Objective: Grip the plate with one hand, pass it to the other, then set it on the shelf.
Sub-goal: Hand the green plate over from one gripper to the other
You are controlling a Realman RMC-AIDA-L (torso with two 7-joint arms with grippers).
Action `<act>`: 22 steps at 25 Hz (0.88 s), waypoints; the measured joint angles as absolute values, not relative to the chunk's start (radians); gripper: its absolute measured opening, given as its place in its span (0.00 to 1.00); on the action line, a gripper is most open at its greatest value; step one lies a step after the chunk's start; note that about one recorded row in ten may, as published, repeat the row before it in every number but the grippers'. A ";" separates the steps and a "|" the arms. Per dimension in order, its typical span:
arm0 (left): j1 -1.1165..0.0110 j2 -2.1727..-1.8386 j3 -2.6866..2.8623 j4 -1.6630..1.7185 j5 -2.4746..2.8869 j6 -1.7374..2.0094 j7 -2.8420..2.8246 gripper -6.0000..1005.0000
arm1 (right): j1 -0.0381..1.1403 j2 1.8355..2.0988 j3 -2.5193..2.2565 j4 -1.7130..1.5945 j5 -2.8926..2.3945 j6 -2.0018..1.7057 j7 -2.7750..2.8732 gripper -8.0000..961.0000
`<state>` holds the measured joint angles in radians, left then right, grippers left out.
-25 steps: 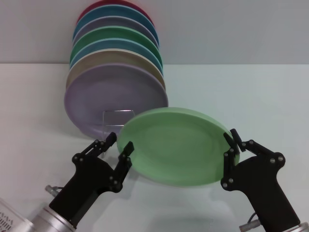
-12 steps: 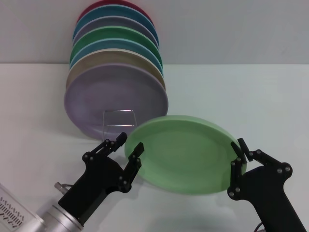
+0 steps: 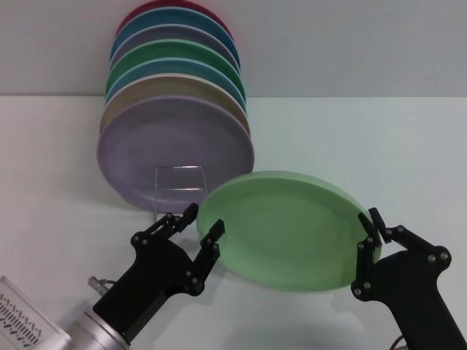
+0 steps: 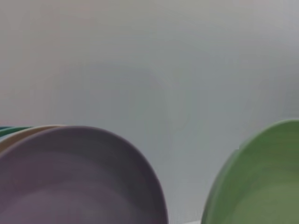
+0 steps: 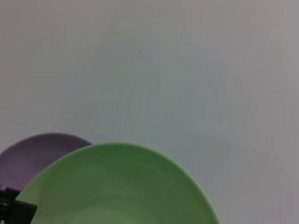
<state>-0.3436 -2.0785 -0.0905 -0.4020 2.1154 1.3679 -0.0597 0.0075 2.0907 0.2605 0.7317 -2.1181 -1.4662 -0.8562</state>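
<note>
The pale green plate point(image 3: 284, 230) hangs tilted above the table, in front of the silver wire shelf point(image 3: 179, 182). My right gripper point(image 3: 368, 219) is shut on the plate's right rim and holds it up. My left gripper point(image 3: 206, 218) is open at the plate's left rim, one finger in front of the plate's face and the other beyond its edge. The plate also shows in the left wrist view point(image 4: 261, 182) and the right wrist view point(image 5: 117, 186).
A row of several upright plates stands at the back left, with the lilac plate point(image 3: 175, 149) in front and the emerald plate point(image 3: 182, 55) farther back. The lilac plate also shows in the left wrist view point(image 4: 79, 182). The white table point(image 3: 365, 138) stretches to the right.
The plate has moved right and a little down in my right gripper. My open left gripper has followed it to the right, closing in on its left rim.
</note>
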 joint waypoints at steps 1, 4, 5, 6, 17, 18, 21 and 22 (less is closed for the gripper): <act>-0.344 -2.078 -0.090 -0.402 2.115 1.368 -0.060 0.41 | 0.008 2.091 0.260 0.732 -2.118 -1.466 -0.856 0.03; -0.344 -2.078 -0.092 -0.402 2.119 1.368 -0.060 0.41 | 0.009 2.091 0.259 0.732 -2.118 -1.467 -0.856 0.03; -0.345 -2.078 -0.093 -0.402 2.119 1.368 -0.059 0.41 | 0.009 2.091 0.258 0.732 -2.118 -1.467 -0.855 0.03; -0.346 -2.078 -0.093 -0.402 2.119 1.368 -0.056 0.41 | 0.009 2.091 0.257 0.732 -2.118 -1.467 -0.854 0.03; -0.353 -2.079 -0.095 -0.402 2.118 1.368 -0.037 0.28 | 0.010 2.091 0.251 0.732 -2.118 -1.467 -0.853 0.03; -0.353 -2.079 -0.095 -0.402 2.118 1.368 -0.037 0.28 | 0.010 2.091 0.250 0.732 -2.118 -1.467 -0.854 0.03; -0.353 -2.079 -0.098 -0.402 2.113 1.361 -0.037 0.28 | 0.009 2.091 0.250 0.732 -2.118 -1.467 -0.854 0.03; -0.353 -2.079 -0.103 -0.402 2.112 1.354 -0.037 0.28 | 0.009 2.090 0.250 0.732 -2.118 -1.467 -0.854 0.03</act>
<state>-0.3529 -2.0786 -0.1027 -0.4019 2.1121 1.3544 -0.0371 0.0088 2.0904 0.2501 0.7316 -2.1179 -1.4670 -0.8540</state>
